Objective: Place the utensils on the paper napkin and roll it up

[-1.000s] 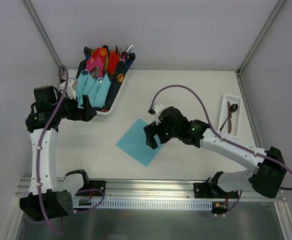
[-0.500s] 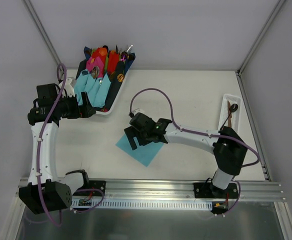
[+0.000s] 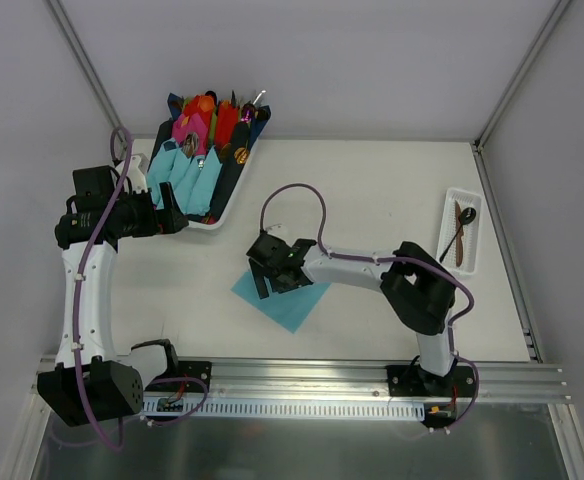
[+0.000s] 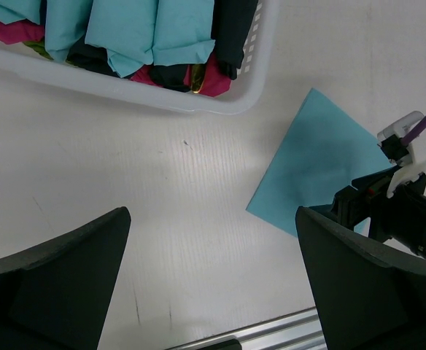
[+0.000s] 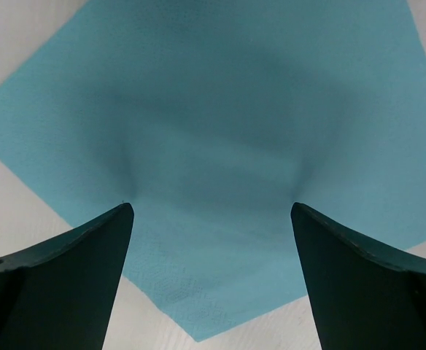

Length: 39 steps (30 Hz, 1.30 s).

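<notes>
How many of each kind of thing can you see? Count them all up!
Flat teal paper napkin: 1
Brown and black utensils: 2
Small white tray holding them: 1
White basket of napkin rolls, rolls too bunched to count: 1
Robot grippers, left gripper and right gripper: 2
Total: 7

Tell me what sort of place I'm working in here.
Most likely a lab test cell, not a dining room: a white table boxed in by plain walls, an aluminium mounting rail along the near edge, and staged props, a basket of rolled napkins and a small cutlery tray.
</notes>
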Motion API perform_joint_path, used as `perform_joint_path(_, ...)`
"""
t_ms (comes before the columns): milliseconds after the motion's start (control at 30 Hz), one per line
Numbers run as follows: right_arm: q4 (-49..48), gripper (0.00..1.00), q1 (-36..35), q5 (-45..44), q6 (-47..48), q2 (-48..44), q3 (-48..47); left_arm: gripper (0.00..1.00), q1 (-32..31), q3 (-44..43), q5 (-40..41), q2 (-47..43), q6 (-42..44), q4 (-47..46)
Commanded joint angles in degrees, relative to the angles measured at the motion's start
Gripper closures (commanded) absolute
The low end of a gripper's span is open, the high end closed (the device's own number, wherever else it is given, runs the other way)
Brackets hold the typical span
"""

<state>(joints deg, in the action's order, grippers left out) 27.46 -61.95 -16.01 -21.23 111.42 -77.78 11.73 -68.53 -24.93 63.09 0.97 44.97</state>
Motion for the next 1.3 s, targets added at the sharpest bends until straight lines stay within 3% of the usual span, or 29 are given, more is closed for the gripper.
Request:
perform_joint_path(0,1.10,0.06,0.60,-3.50,-3.02,1.70,0.08,0.01,0.93,-1.16,1.11,-0.86,-0.18,0.29)
perform_joint_path(467,-4.52,0.08,10.45,0.01,-0.66,-3.84,11.51,0.01,1.72,-6.52,-0.38,4.93,-0.01,0.29)
perform_joint_path(833,-4.35,0.08,17.83,3.26,3.13,-2.78,7.21,0.01,2.25,-10.92,-1.61,11.17,0.08,0.29)
perform_joint_path(1267,-2.51,0.07,18.27,5.55,5.50,-1.11,2.63,0.01,2.95,-10.22,-1.70,11.09,2.19,0.29)
